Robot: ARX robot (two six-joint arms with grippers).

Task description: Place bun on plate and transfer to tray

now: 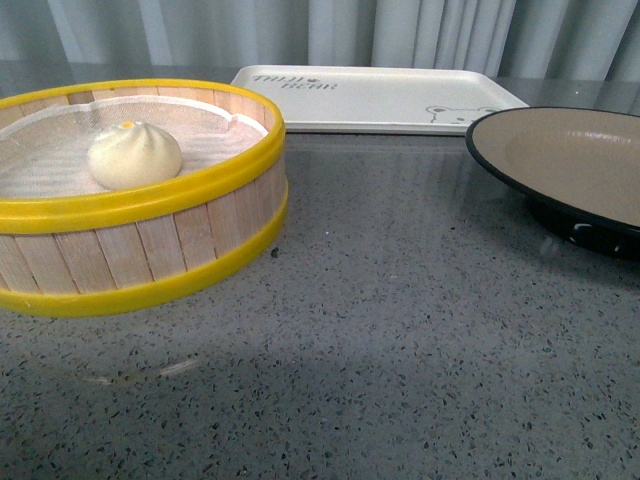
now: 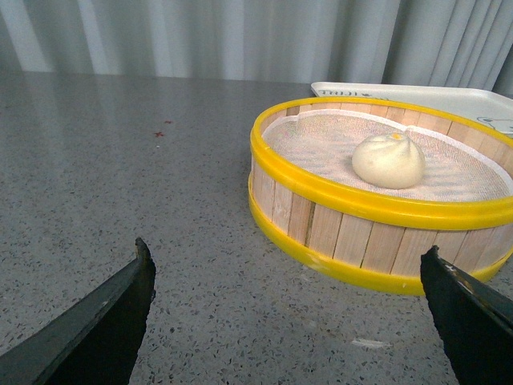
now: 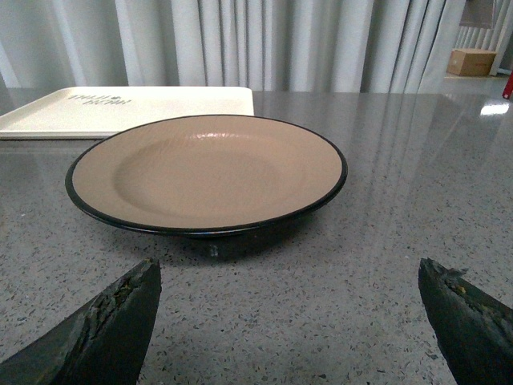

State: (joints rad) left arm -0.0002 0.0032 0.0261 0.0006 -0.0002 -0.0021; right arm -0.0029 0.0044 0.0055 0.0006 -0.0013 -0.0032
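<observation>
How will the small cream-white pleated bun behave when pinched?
The small cream-white pleated bun looks puffy and soft, so it likely dents under a firm pinch. Its smooth dome may slip. Resting flat on the white mesh liner, it probably won't roll.

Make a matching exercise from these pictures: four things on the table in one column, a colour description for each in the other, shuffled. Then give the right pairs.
Column one:
1. bun
2. plate
3. tray
4. steamer basket

Column two:
a. flat white, rectangular
b. tan inside, black rim
c. cream-white with a small yellow dot
d. wooden slats, yellow bands

Pairs: 1-c, 2-b, 3-a, 4-d
</observation>
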